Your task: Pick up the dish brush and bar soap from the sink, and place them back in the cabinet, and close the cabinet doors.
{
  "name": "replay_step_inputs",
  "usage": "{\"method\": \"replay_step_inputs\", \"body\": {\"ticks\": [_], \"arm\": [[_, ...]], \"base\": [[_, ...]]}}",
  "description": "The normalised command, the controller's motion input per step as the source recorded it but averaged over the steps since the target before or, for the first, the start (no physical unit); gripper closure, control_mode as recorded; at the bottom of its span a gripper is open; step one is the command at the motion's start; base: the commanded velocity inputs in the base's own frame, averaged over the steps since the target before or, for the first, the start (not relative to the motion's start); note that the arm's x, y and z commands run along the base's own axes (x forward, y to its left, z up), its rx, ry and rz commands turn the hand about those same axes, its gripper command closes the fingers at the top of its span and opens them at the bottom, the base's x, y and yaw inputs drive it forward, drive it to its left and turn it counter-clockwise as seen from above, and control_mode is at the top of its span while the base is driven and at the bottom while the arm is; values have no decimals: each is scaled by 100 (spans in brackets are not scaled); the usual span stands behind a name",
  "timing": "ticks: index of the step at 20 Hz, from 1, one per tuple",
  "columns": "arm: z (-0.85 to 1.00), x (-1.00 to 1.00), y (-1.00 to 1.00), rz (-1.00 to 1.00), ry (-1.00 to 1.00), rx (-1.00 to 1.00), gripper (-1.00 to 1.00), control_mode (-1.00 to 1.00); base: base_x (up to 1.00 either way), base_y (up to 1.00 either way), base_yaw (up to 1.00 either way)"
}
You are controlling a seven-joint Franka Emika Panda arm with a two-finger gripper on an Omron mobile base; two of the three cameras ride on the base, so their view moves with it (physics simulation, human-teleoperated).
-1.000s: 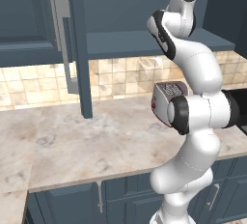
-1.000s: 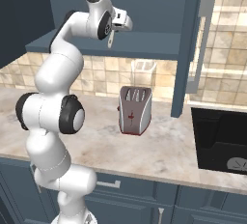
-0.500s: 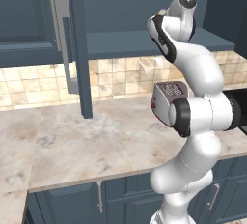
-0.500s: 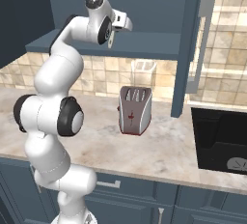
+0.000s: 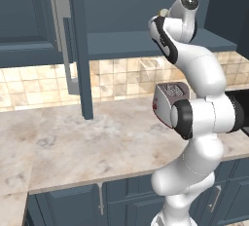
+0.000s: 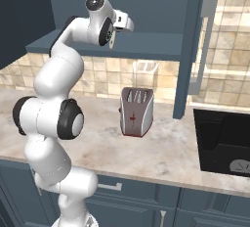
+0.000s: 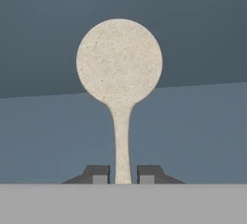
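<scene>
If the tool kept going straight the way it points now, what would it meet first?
The tool is shut on the brush, aimed into the cabinet. Going on, the brush head would probably meet the cabinet's back wall just above the shelf; depth is unclear.

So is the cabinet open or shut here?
Open. Both cabinet doors stand swung out, baring the shelf, where the claw holds the dish brush.
</scene>
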Motion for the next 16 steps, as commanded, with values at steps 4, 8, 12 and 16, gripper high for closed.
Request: {"method": "replay_step_inputs", "body": {"ticks": [4,8,12,16], "arm": [[-15,0,0,0,0,0,100,-100],[-15,0,0,0,0,0,100,-100],[-13,0,0,0,0,0,100,-100],[-13,0,0,0,0,0,100,-100]], "base": [[0,0,0],[0,0,0],[0,0,0],[0,0,0]]}}
